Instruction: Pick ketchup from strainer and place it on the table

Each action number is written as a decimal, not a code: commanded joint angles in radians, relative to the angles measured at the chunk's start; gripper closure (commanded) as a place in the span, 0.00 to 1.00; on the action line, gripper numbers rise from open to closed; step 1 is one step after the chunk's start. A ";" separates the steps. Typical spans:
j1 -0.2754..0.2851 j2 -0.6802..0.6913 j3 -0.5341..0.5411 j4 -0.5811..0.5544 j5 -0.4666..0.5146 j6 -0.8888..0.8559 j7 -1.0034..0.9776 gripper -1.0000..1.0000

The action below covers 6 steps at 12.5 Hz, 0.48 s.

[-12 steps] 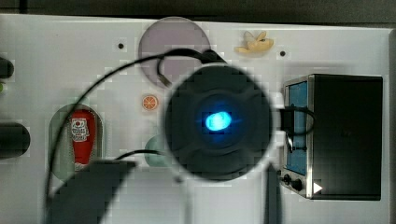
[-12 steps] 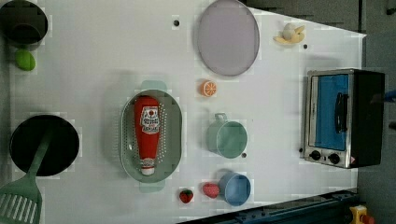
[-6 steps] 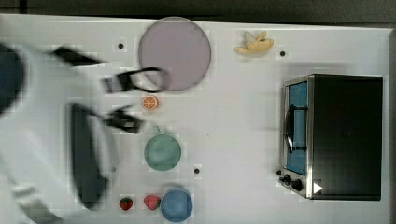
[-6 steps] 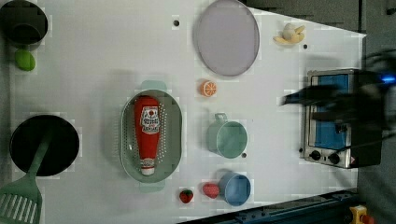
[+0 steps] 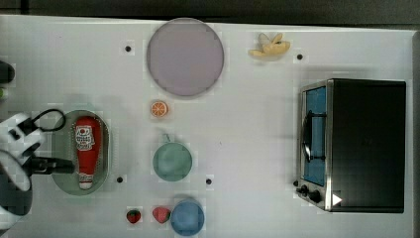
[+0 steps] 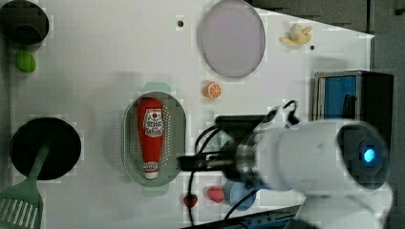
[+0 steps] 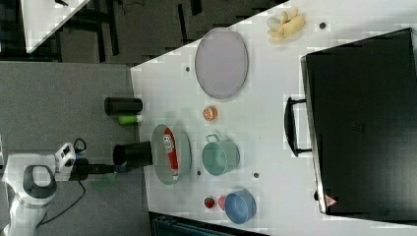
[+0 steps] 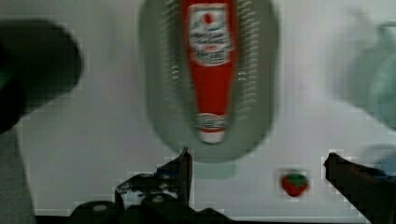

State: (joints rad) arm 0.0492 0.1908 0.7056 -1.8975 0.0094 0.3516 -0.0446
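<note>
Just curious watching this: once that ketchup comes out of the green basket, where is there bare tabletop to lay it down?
Widest bare table: between green cup and toaster oven. Also bare above strainer, left of grey plate. Crowded: strawberries and blue bowl.

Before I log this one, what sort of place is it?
Likely a lab bench staged as a toy kitchen: a white table with a toaster oven, a ketchup bottle in a strainer, and toy strawberries.

White table (image 5: pixel 257 124) bearing strainer (image 5: pixel 63 148), plate (image 5: pixel 184 57)
</note>
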 commanded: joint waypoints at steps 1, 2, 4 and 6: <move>-0.005 0.019 -0.011 -0.054 -0.075 0.146 0.096 0.00; 0.005 0.047 -0.011 -0.085 -0.114 0.198 0.112 0.00; 0.017 0.110 -0.012 -0.133 -0.201 0.311 0.145 0.00; 0.020 0.188 -0.014 -0.155 -0.271 0.408 0.191 0.00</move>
State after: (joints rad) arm 0.0795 0.3462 0.7144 -2.0195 -0.2549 0.7354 0.0544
